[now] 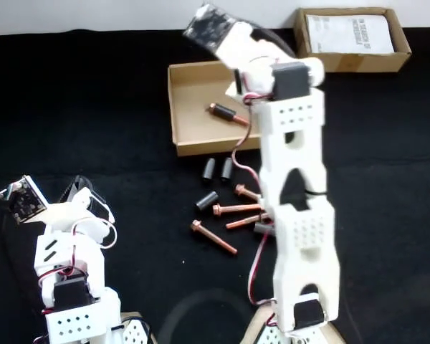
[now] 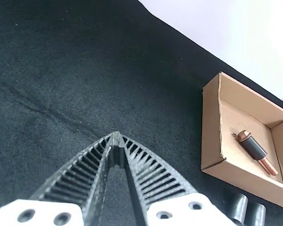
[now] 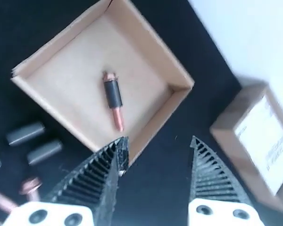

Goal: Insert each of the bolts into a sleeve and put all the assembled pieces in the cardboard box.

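Black cloth (image 1: 93, 107) over whole table, white wall (image 1: 93, 14) strip along 12 o'clock edge. In high view, cardboard box (image 1: 193, 107) just off centre toward 12, top open. Inside it, one assembled piece (image 1: 226, 113): dark sleeve round copper-coloured bolt, head out one end, shank out the other, flat on box floor toward its 3 o'clock side. Second box (image 1: 351, 63) w/ printed sheet (image 1: 347, 32) at 1 o'clock, apart from the first.

Loose sleeves (image 1: 208, 169) on cloth just outside box's 6 o'clock wall: two side by side, a third nearer centre. Loose bolts (image 1: 213, 237) scattered near centre, some partly behind right arm (image 1: 297, 215).

Right arm up from base at 5 o'clock, stretched toward 12, wrist over box's 3 o'clock side. Right gripper (image 3: 158, 146) above a box corner, fingers (image 3: 101, 179) half open, nothing between.

Left arm (image 1: 68, 272) at 8 o'clock, well apart from box and loose parts. Left gripper (image 2: 115, 137) over bare cloth, fingers pressed together at tips, nothing held.
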`<move>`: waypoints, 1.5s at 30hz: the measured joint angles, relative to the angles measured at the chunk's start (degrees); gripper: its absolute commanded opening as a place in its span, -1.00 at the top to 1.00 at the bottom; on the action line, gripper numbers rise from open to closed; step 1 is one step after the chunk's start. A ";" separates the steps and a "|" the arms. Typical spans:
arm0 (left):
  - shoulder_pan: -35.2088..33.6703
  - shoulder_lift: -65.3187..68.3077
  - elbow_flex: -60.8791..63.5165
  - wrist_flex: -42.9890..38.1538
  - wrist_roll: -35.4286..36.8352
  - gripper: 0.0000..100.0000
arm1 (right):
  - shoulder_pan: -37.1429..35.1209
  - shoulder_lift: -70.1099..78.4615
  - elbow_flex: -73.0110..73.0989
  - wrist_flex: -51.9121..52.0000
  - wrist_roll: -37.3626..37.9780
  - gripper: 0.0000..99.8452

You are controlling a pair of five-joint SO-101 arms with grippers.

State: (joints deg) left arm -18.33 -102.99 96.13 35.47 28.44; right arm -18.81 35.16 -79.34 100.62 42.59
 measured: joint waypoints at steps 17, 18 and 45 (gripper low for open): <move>0.00 0.00 0.00 0.00 0.00 0.98 | -0.88 -65.85 91.78 0.00 -0.97 0.64; 0.00 0.00 0.00 0.00 0.00 0.98 | -1.05 -68.75 94.95 0.00 -0.97 0.64; -4.31 0.00 0.00 9.67 0.00 0.98 | -1.05 -76.84 135.65 -31.47 18.46 0.64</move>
State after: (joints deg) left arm -22.64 -102.99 96.13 45.14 28.44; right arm -19.87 -41.67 56.31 69.14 61.05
